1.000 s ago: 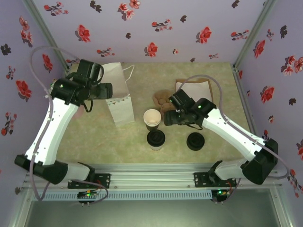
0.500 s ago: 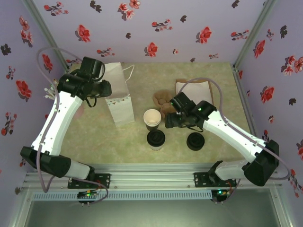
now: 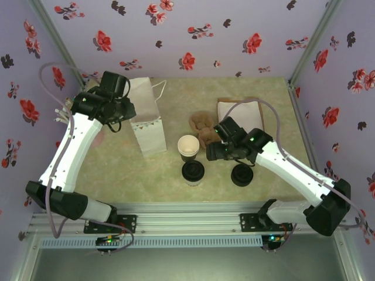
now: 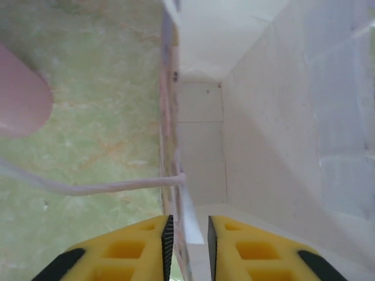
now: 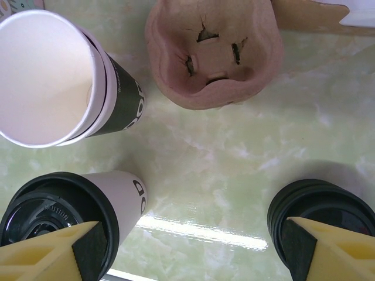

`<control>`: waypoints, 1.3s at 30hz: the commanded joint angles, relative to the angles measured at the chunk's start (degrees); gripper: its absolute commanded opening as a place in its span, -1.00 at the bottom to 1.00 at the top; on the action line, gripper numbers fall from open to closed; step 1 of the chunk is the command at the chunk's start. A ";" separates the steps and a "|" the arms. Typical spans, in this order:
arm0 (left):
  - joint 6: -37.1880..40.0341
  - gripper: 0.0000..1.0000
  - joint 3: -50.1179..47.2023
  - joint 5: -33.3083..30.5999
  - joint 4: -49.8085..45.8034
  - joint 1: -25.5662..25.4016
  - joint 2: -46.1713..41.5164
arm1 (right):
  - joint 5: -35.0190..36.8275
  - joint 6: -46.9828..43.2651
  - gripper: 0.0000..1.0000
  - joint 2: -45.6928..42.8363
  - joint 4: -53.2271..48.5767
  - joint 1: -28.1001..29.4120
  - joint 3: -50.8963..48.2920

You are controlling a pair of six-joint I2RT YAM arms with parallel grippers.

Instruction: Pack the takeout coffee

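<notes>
Three cups stand mid-tabletop: two open cups, one nested in the other, and the lidded coffee upright just on the near side of them, close beside them. Right of the open cups and a little nearer sits a stack of lids. The right gripper hangs there with jaws spread wide, one finger by the coffee, the other by the lids, holding nothing. Just behind the open cups lies a brown carrier. Left of the open cups stands a white bag; the left gripper has its jaws narrowed about the bag's rim, though whether they pinch it I cannot tell.
</notes>
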 commanded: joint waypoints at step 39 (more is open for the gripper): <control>-11.16 -0.44 0.47 -0.91 -1.61 -0.31 2.87 | -0.25 0.72 0.58 -3.76 0.09 -0.74 -2.47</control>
